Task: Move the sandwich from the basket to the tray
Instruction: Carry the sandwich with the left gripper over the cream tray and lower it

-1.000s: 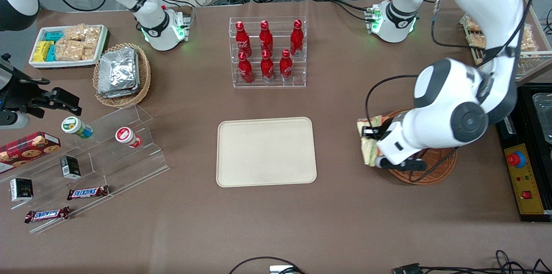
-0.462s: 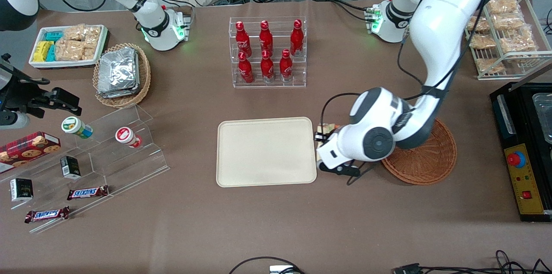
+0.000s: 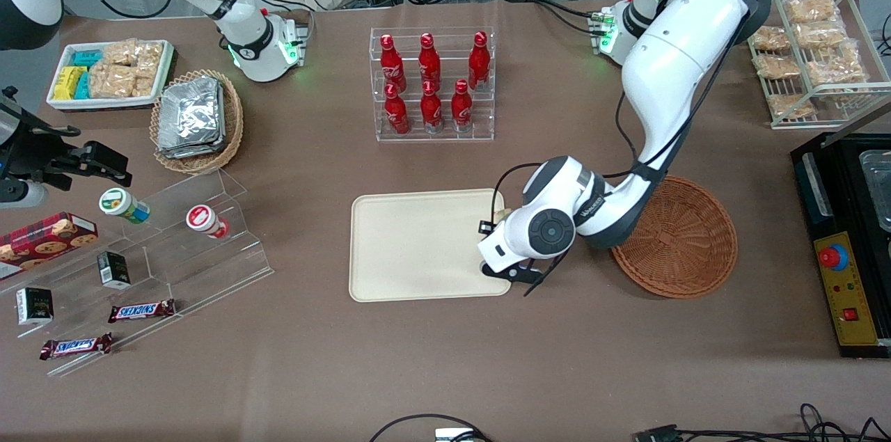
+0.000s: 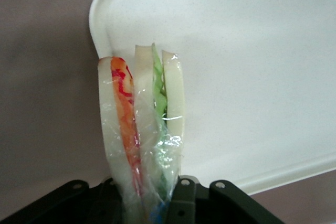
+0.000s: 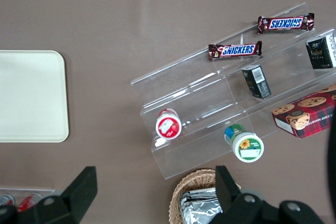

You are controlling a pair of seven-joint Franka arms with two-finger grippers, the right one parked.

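My left gripper (image 3: 500, 233) hangs over the edge of the cream tray (image 3: 418, 247) that lies nearest the basket. It is shut on the sandwich (image 4: 142, 124), a plastic-wrapped wedge of white bread with orange-red and green filling. In the left wrist view the sandwich sticks out from between the gripper's (image 4: 149, 205) dark jaws, over a corner of the tray (image 4: 252, 77) and the brown table beside it. From the front the arm's wrist hides nearly all of the sandwich. The round reddish-brown basket (image 3: 679, 237) sits empty beside the tray, toward the working arm's end.
A clear rack of red bottles (image 3: 431, 83) stands farther from the front camera than the tray. Stepped acrylic shelves with snacks (image 3: 160, 240) and an oval basket of foil packets (image 3: 197, 120) lie toward the parked arm's end. A wire rack (image 3: 811, 45) and a black control box (image 3: 846, 275) flank the basket.
The left arm has carried the sandwich from above the basket, across the table gap, to over the tray's near edge. The basket is now uncovered and empty.
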